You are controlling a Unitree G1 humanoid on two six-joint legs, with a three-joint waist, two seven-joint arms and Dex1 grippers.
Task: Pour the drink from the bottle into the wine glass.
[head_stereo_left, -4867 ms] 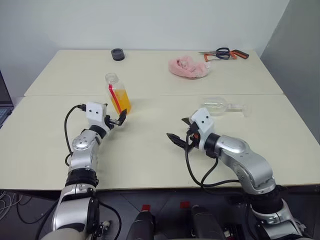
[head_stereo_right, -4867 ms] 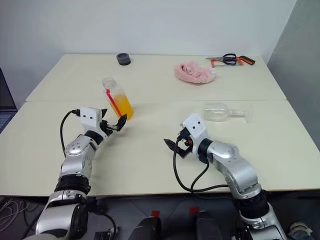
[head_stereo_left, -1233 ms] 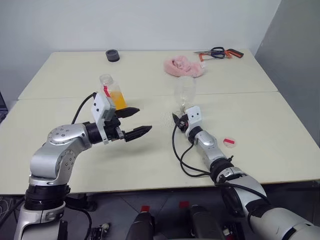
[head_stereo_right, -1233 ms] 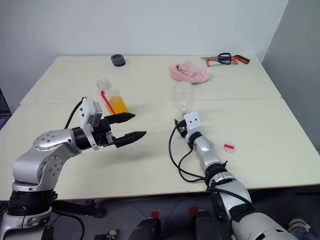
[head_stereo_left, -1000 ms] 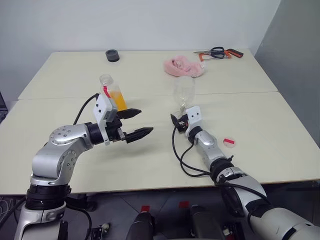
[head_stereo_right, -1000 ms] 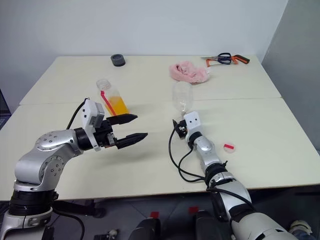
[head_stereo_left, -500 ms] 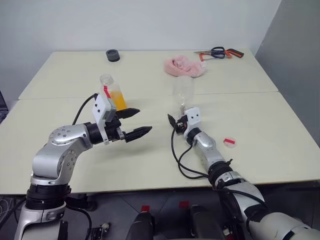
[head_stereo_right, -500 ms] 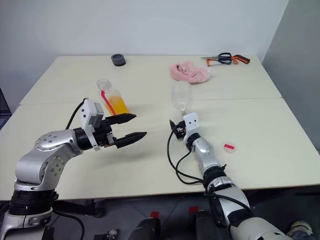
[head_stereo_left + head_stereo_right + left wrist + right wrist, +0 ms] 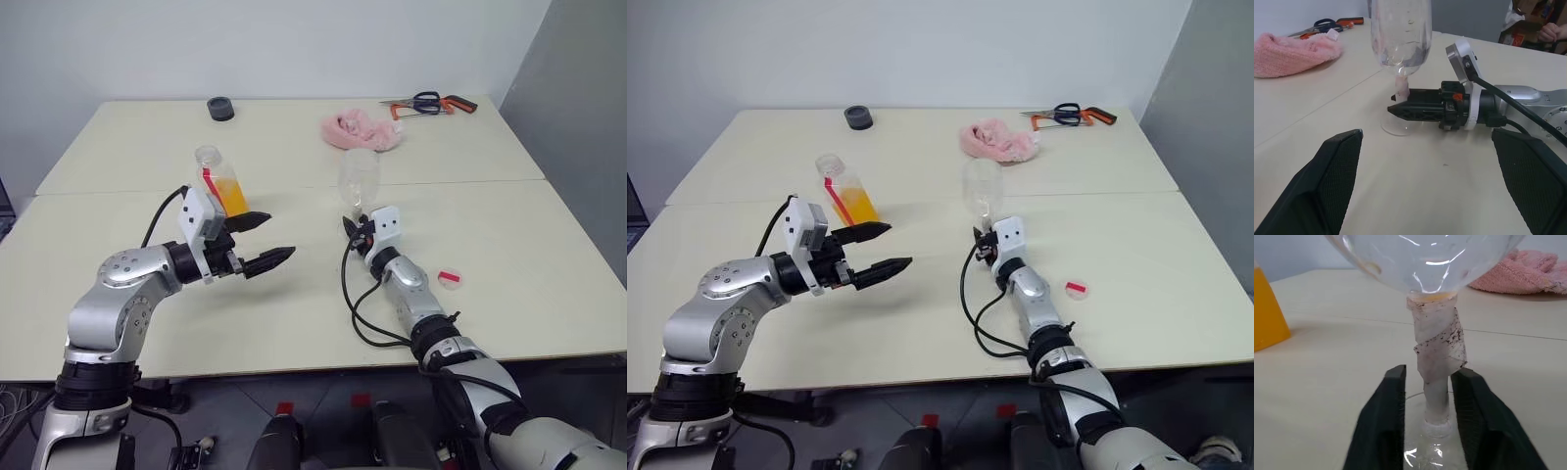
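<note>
The wine glass (image 9: 359,180) stands upright near the table's middle, its stem wrapped in pale tape (image 9: 1439,350). My right gripper (image 9: 1427,374) is closing on that stem just above the foot, reaching in level. The bottle (image 9: 223,182), uncapped and tilted-looking, stands to the left with the orange drink (image 9: 235,197) in its lower half. My left gripper (image 9: 279,235) hovers open between bottle and glass, holding nothing and pointing toward the glass (image 9: 1400,34). A red-and-white cap (image 9: 450,279) lies on the table to the right.
A pink cloth (image 9: 361,130), scissors with a red tool (image 9: 431,103) and a black round object (image 9: 220,108) lie at the back. A seam (image 9: 470,182) runs across between two tabletops. A grey wall (image 9: 588,117) stands at the right.
My right gripper's fingers have closed in on the glass stem over the last second. The left arm has moved only slightly in that time. Several seconds ago the glass lay on its side.
</note>
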